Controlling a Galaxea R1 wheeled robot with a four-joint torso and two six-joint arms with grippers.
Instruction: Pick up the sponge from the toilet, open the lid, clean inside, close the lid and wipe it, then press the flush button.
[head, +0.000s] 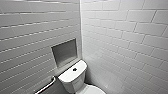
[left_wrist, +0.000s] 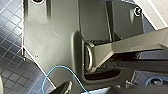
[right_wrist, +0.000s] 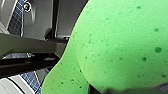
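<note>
The small bright green porous sponge block (right_wrist: 117, 45) sits in the right claw (right_wrist: 112, 89), clamped close against the wrist camera; a dark part of the claw presses into its edge, so the claw is closed to the sponge's thickness and grips nothing else. Beyond the claw and past the sponge lies a floor of dark blue square tiles (right_wrist: 30, 77) with pale joints.

The left claw (left_wrist: 90, 90) hangs over the same dark blue tiling; how far it stands open cannot be told; a thin light blue cable (left_wrist: 75, 75) loops just beside it.

In the head view, the white glossy ceramic toilet (head: 71, 82) stands in a corner of white brick-laid wall tiles (head: 125, 37); how it lies relative to either claw cannot be told. A dark round flush button (head: 74, 69) sits in the flat tank top; the smooth white oval lid (head: 93, 90) is down over the bowl. A grey recessed wall niche (head: 65, 52) is above the tank; a pale metal grab bar (head: 46, 86) runs along the wall just beside it.
</note>
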